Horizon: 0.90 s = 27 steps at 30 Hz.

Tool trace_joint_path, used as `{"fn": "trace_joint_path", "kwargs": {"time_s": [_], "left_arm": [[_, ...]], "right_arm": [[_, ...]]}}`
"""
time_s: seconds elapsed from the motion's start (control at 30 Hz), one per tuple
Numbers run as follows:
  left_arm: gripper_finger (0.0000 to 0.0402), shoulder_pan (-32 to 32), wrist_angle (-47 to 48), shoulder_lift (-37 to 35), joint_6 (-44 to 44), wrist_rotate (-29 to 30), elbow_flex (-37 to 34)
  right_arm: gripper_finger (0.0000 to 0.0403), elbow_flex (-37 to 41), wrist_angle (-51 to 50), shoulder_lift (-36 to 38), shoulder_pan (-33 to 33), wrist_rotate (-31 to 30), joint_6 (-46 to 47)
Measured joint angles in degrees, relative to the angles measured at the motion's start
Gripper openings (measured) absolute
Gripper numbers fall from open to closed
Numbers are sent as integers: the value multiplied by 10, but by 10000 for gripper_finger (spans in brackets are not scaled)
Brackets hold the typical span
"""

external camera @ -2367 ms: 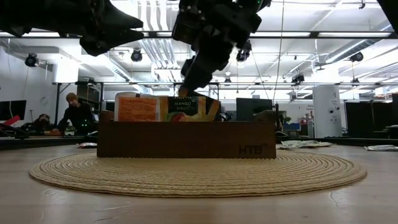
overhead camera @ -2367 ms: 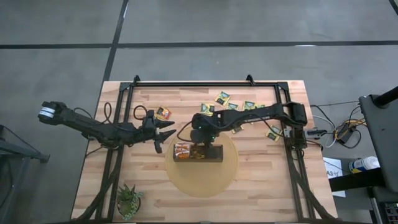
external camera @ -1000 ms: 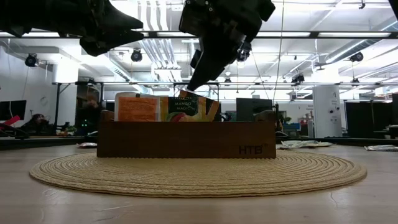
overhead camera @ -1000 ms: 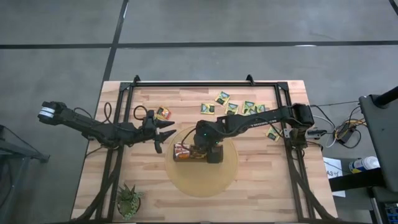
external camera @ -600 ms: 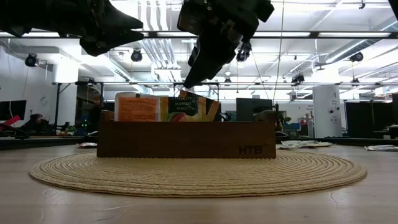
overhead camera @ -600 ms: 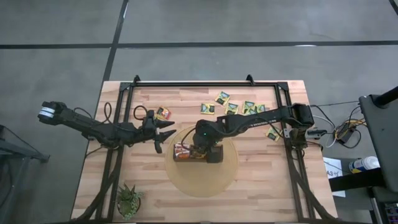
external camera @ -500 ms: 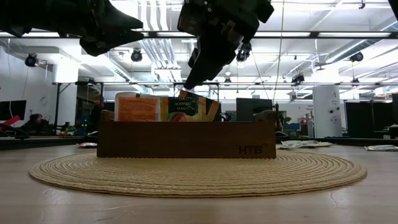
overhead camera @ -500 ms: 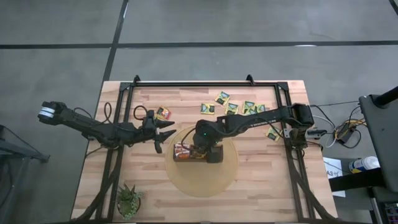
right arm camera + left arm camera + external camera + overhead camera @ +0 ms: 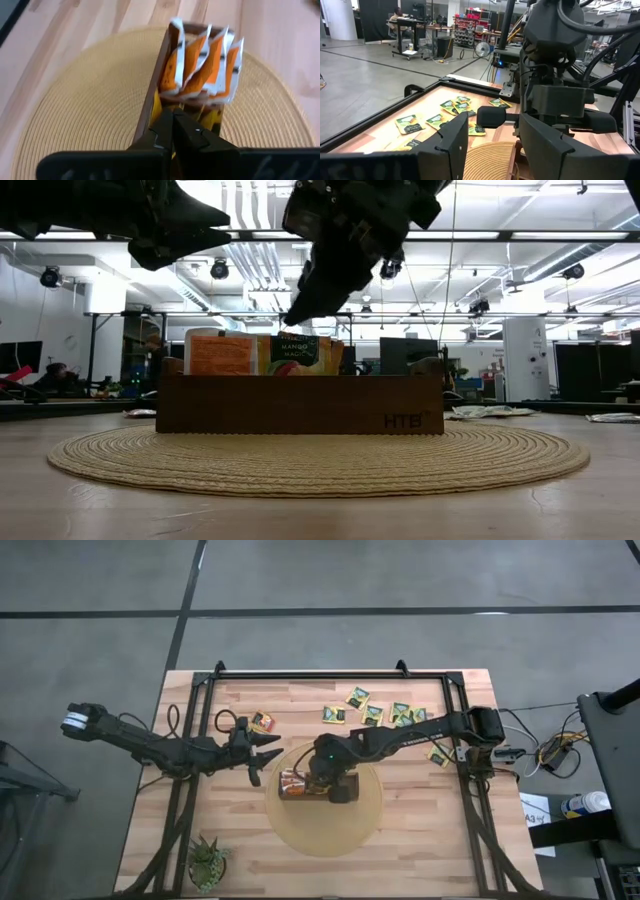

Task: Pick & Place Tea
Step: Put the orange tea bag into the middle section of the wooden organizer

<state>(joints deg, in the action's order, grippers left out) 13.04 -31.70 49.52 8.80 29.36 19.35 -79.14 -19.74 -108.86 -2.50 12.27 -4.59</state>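
Two grippers: right gripper (image 9: 172, 131) pressed together, seemingly empty, above box (image 9: 300, 402) to tamp sachets (image 9: 202, 65); left gripper (image 9: 262, 752) spread, waiting beside.

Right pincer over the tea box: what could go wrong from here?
1. The right pincer is shut just above the sachets standing in the wooden box; pulling away at an angle could snag one and tip or drag it out.
2. The sachets lean loosely at one end, so another insert may knock them over.
3. The left pincer waits open beside the woven mat; a sideways retreat by the right arm could bring the two close.
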Motion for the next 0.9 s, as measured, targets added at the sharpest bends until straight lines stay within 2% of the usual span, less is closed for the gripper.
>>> {"fn": "trace_joint_path", "kwargs": {"time_s": [0.17,0.47,0.73,0.9], "left_arm": [[170,0,0,0,0,0,0],[170,0,0,0,-2,0,0],[170,0,0,0,-2,0,0],[170,0,0,-1,-2,0,0]], "right_arm": [[8,1,10,0,1,-3,1],[8,2,-58,1,2,1,14],[8,2,2,-48,-1,4,16],[8,2,27,-56,-1,26,19]]}}
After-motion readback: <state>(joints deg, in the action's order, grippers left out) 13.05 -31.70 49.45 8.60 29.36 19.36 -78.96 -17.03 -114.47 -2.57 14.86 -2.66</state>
